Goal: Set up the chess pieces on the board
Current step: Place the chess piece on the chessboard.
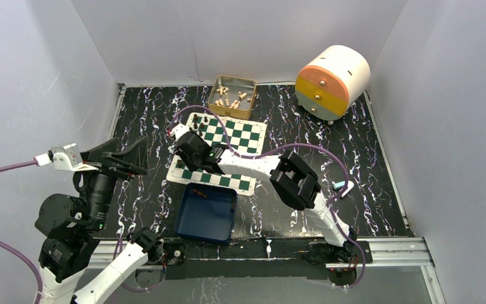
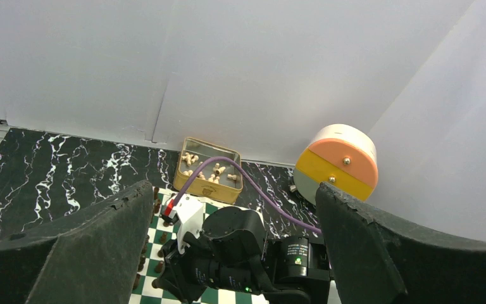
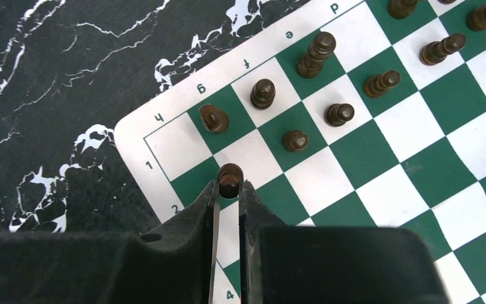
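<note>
I read all three feeds as bright and even, soft diffuse light off the white walls (image 1: 259,38), with only faint shadows on the bench (image 1: 383,190). The right wrist feed is sharp on the board (image 3: 417,158) and the chess piece (image 3: 230,177), though the right claw (image 3: 229,188) is a dark, soft mass. On the left wrist feed, the fingers (image 2: 386,253) of the left claw (image 2: 234,190) sit blurred, near black.

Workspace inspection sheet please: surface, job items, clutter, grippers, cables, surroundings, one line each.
Surface: black marbled table.
Job's things: green-and-white board lies flat; dark chess pieces stand near its corner.
Clutter: blue tray; gold tin holding cream pieces; round drawer unit.
Grippers: left gripper open, off the board; right gripper shut on a dark piece over the board's corner.
Cables: purple cable arcs over the board.
Surroundings: white walls on three sides.
</note>
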Controlling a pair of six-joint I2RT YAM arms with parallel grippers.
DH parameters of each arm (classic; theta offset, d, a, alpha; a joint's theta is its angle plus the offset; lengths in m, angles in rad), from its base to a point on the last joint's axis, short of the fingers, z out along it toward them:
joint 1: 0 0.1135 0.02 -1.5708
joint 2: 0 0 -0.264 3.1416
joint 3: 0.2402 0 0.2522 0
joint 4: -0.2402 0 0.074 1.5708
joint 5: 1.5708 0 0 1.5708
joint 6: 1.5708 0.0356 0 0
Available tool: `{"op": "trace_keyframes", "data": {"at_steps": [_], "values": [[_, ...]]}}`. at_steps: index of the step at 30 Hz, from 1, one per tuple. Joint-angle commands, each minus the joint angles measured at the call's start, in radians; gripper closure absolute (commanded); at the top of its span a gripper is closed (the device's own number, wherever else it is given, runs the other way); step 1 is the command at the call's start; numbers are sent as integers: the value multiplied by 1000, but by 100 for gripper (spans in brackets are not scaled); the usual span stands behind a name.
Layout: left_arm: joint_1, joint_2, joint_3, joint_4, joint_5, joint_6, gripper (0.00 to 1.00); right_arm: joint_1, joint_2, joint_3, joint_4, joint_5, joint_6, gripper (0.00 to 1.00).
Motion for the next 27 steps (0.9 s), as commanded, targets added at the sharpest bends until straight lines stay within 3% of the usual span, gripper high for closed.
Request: {"op": "trace_keyframes", "data": {"at_steps": [1,27], "values": [[-4,-22,-7,26,-2,-5,4,-3,19,61,-10,32,-11,85],[-4,-22,-6,26,-6,21,3,-15,113,166,-74,61,-8,83]]}}
